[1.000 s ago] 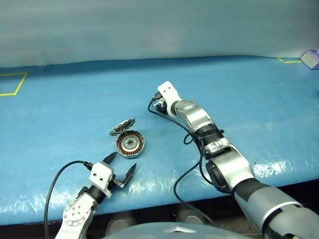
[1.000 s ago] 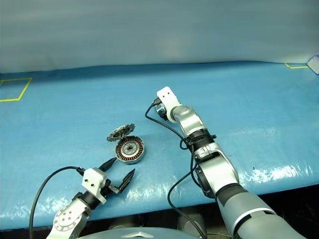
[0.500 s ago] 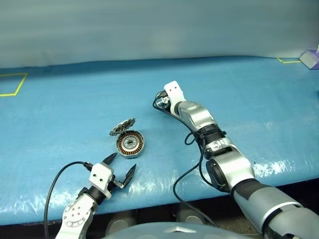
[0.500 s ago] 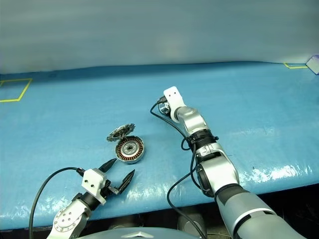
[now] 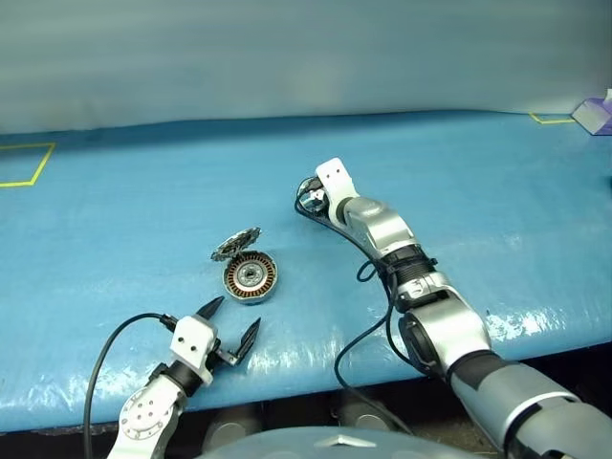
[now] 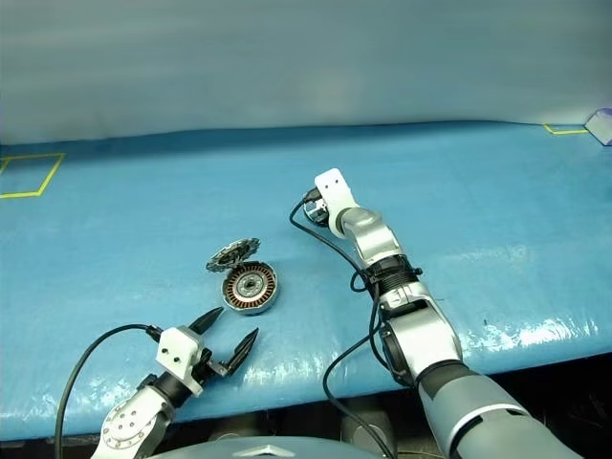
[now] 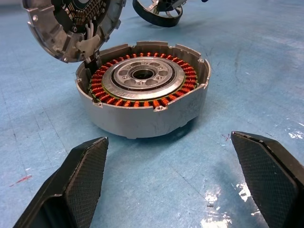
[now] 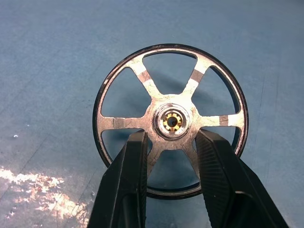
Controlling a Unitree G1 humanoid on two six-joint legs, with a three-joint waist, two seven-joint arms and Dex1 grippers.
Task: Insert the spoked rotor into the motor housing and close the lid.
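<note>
I am seeing the right gripper (image 8: 168,156) clamping the rotor (image 8: 171,121) at its hub, well right of the housing (image 5: 251,277). The housing is sitting on the tabletop (image 5: 115,229) with its lid (image 5: 235,244) standing open. The left gripper (image 5: 232,320) is hanging just before the housing, fingers wide apart.

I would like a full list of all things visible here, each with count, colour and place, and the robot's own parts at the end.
motor housing: one, grey with copper windings, open, on the table ahead of the left gripper.
lid: one, grey, hinged to the housing's far side, standing open.
spoked rotor: one, dark rim, silvery spokes, held near its hub.
table: one, blue cover, yellow tape marks at far corners.
box: one, pale purple, far right edge.
left gripper: one, black fingers, open, near the table's near edge.
right gripper: one, black fingers, shut on the rotor.
</note>
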